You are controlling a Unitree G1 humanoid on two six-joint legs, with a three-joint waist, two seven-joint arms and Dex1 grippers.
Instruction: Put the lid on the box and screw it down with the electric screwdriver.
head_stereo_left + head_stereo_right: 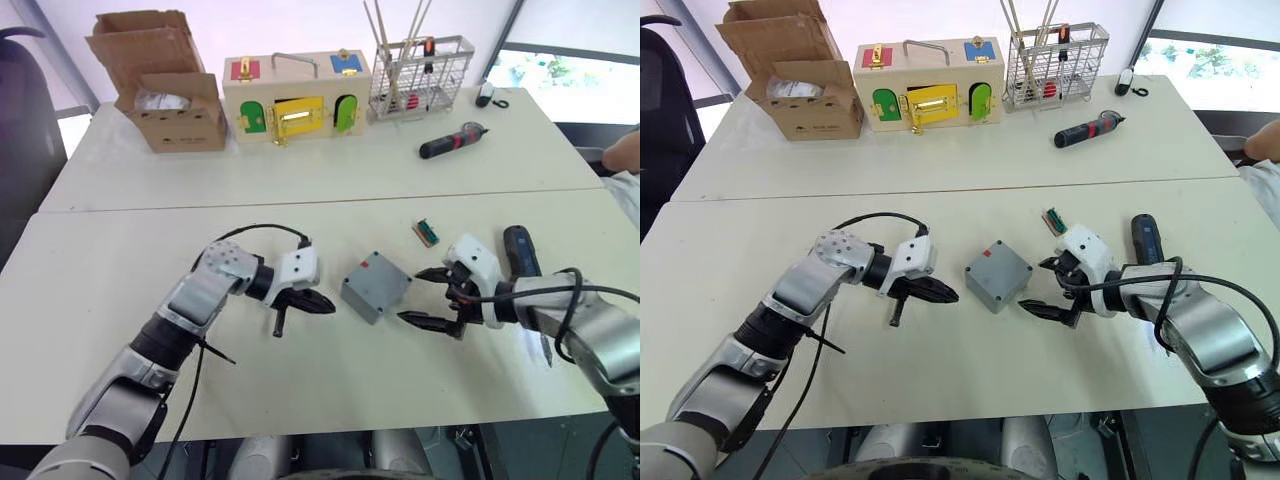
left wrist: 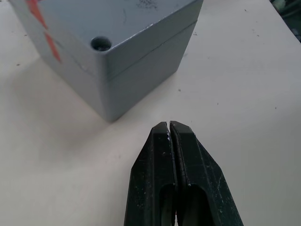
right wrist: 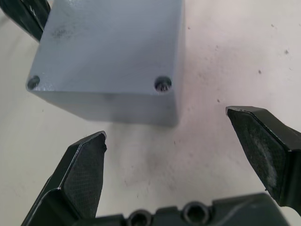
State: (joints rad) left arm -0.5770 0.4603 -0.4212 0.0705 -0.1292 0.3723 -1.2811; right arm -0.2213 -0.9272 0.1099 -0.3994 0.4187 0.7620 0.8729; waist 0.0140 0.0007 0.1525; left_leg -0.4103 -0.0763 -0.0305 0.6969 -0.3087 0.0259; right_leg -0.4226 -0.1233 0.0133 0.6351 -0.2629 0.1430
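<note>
The box (image 1: 375, 286) sits on the near white table (image 1: 90, 300), between the two grippers. It is a squat grey plastic block with matte faces, sharp edges and an orange-red mark on its top. The lid (image 3: 110, 44) is already seated on it, a thin seam running round just below the top; round recessed screw holes show at its corners. The box stands turned so one corner points toward the left gripper (image 1: 318, 303).

That gripper lies just beside the box, apart from it, its two black fingers (image 2: 162, 165) pressed together with nothing between them. The right gripper (image 1: 430, 297) faces the box from the other side, fingers spread wide around bare tabletop, their inner pads (image 3: 84, 176) cross-hatched.

Behind the right arm lies the electric screwdriver (image 1: 520, 251), a thick dark cylinder, its long axis running near to far. Beyond the box lies a small green part (image 1: 426, 232).

On the far table (image 1: 330, 160) lie a red-and-black screwdriver (image 1: 452, 142), a wire basket (image 1: 420, 80), a wooden box (image 1: 295, 95) with coloured doors, and an open cardboard box (image 1: 165, 85).
</note>
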